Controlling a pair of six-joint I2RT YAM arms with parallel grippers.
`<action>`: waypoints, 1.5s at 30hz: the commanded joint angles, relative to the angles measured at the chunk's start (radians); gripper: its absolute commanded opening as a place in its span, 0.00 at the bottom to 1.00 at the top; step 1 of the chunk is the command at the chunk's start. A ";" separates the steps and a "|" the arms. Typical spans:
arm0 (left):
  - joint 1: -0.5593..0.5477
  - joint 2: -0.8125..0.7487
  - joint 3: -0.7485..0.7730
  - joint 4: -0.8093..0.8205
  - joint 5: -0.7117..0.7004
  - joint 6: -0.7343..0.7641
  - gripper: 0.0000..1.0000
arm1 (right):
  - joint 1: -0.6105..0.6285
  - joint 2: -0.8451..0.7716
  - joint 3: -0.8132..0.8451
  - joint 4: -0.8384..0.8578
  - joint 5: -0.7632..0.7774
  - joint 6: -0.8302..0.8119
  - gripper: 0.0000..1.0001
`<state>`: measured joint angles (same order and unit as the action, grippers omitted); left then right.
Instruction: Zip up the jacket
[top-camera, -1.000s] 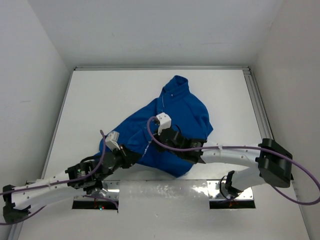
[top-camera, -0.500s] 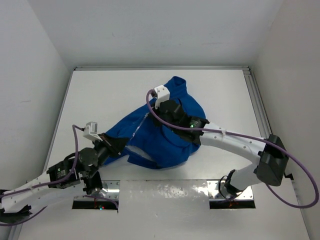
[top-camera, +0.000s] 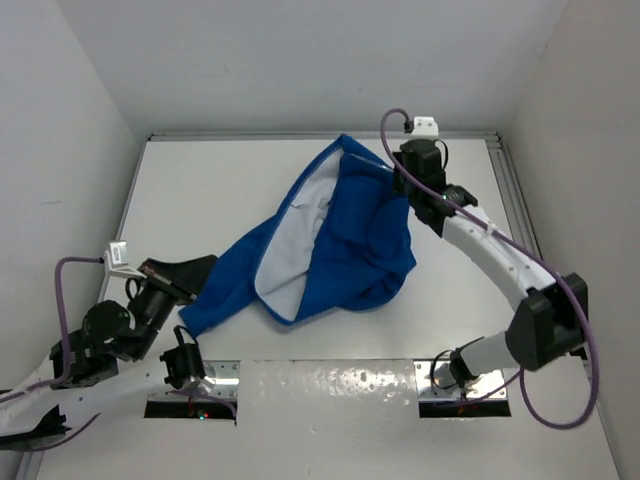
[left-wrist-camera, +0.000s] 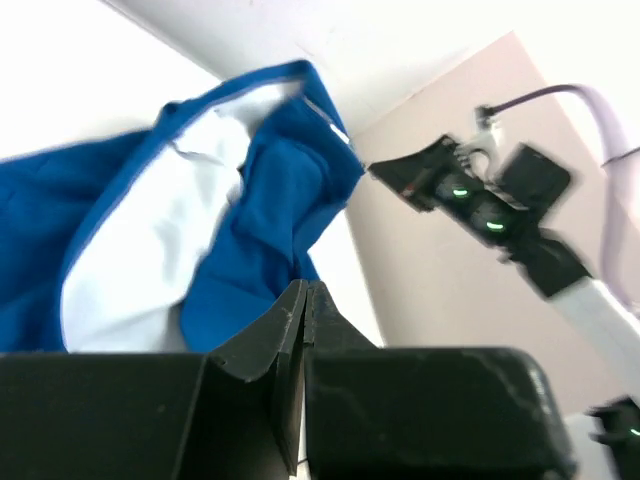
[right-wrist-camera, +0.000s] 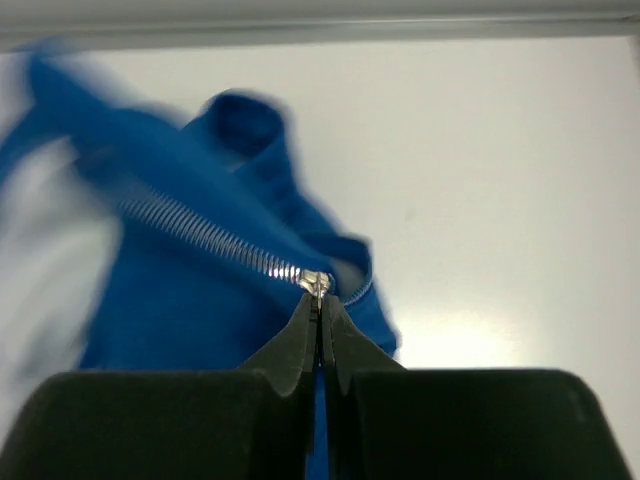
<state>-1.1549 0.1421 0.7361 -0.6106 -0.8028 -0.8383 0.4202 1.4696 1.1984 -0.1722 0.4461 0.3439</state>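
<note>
The blue jacket lies stretched across the table, its white lining turned up. My right gripper is at the collar end, far right. In the right wrist view it is shut on the silver zipper pull, with closed zipper teeth running off to the left. My left gripper is at the jacket's near-left edge. In the left wrist view it is shut and no fabric shows between the jaws; the jacket lies just beyond the tips.
White walls enclose the table on three sides. A metal rail runs along the right edge. A shiny plate lies at the near edge between the arm bases. The right arm shows in the left wrist view.
My right gripper has swept to the far right with the zipper pull, dragging the collar end along and exposing the white lining. My left gripper has drawn back to the left.
</note>
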 joint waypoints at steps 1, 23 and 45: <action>0.000 0.077 -0.082 0.056 0.062 0.030 0.00 | 0.069 -0.178 -0.066 0.025 -0.225 0.078 0.00; 0.064 0.850 -0.056 0.741 0.180 0.187 0.83 | 0.272 -0.419 -0.358 0.050 -0.506 0.254 0.00; 0.147 1.102 -0.018 1.006 0.169 -0.105 0.77 | 0.272 -0.506 -0.419 0.060 -0.612 0.305 0.00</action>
<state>-1.0126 1.2232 0.6682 0.3218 -0.5926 -0.8749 0.6888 0.9859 0.7849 -0.1585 -0.1295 0.6312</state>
